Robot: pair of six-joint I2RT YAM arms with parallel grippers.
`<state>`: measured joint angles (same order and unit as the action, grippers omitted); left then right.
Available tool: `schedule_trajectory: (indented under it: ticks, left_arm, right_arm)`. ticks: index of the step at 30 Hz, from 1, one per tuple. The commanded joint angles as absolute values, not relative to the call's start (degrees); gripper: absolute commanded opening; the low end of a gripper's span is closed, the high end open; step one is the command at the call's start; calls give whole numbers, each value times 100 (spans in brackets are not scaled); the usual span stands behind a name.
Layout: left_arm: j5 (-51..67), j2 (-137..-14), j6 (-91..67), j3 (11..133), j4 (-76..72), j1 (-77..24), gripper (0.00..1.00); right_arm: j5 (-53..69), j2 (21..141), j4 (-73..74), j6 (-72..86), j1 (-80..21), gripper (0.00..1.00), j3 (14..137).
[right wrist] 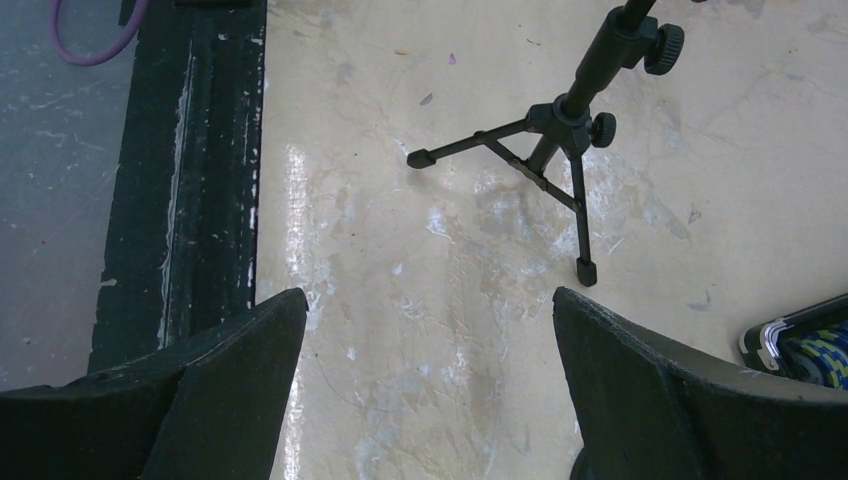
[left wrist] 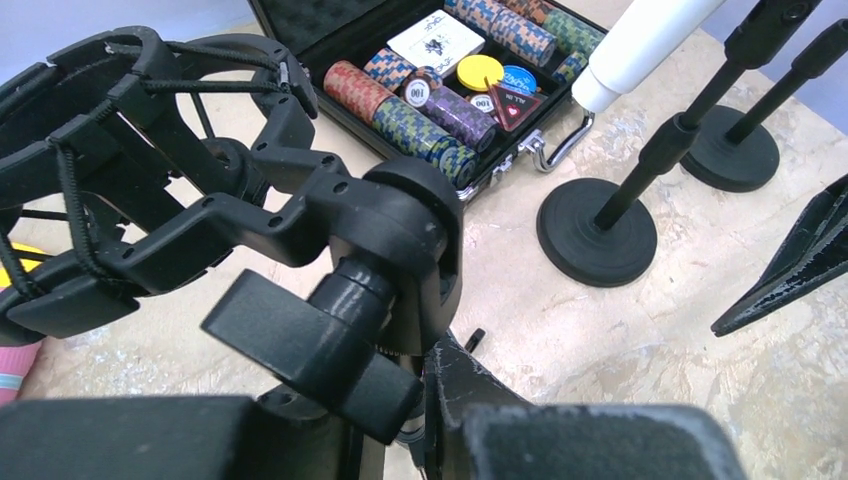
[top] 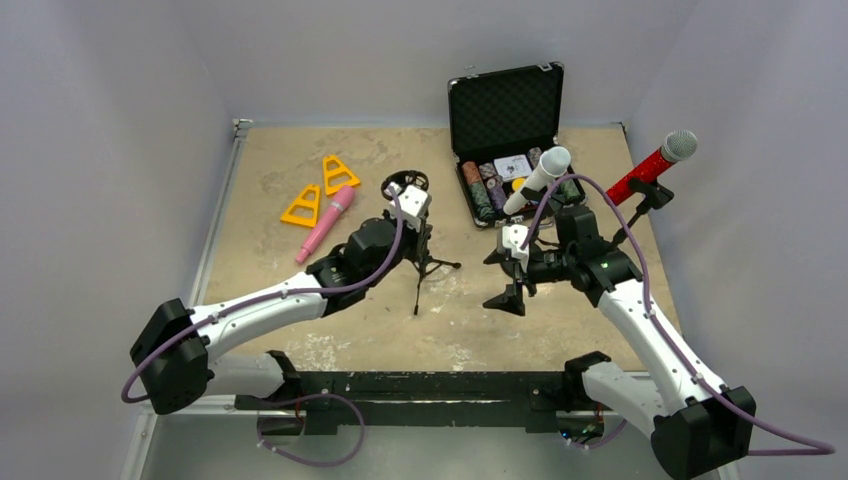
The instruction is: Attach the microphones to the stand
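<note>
**Left fingers closed on tripod stand; right fingers open.**
Left fingers clamp the stem under the shock mount. Right fingers are spread wide above the bench. Pink microphone lies on the bench beside the yellow triangles. White microphone and red microphone sit on round-base stands.

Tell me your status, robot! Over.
Right claw open, empty. Left claw at tripod mount, grip unclear. Red mic, white mic on stands; pink mic loose on table beside yellow triangles.
</note>
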<state>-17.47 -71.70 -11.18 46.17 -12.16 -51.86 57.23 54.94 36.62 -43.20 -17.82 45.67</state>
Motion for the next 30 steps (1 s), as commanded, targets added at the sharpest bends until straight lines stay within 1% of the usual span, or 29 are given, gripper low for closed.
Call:
schedule_trajectory:
  ticks: [1, 4, 6, 9, 16, 21, 24, 26, 30]
  left_arm:
    - [-1735, -7124, -1445, 4734, -901, -5238, 27]
    - [-1452, -6973, -1365, 4751, -618, -5238, 47]
    - [-1229, -6835, -1330, 4689, -557, -5238, 59]
    - [-962, -6515, -1277, 4568, -437, -5238, 72]
    - [-399, -5305, -986, 4300, 486, -5230, 85]
    - [-713, -4130, -829, 4092, 1427, -5188, 98]
    - [-1210, -3549, -758, 4133, 2117, -5050, 100]
    - [-1329, -3334, -652, 4226, 2464, -4790, 100]
    - [-825, -3478, -608, 4557, 2943, -3749, 100]
  right_arm:
    - [5923, 5440, 3742, -4464, -1741, 96, 4565]
    - [5924, 5427, 3757, -4482, -1736, 96, 4562]
    - [5932, 5415, 3768, -4491, -1719, 96, 4562]
    - [5954, 5393, 3781, -4500, -1697, 96, 4563]
    - [6037, 5292, 3823, -4548, -1628, 97, 4524]
    - [6043, 5308, 3917, -4671, -1599, 97, 4543]
    - [6070, 5319, 3974, -4738, -1591, 97, 4552]
    - [6097, 5325, 4017, -4786, -1583, 97, 4562]
    - [6117, 5349, 4039, -4807, -1573, 97, 4567]
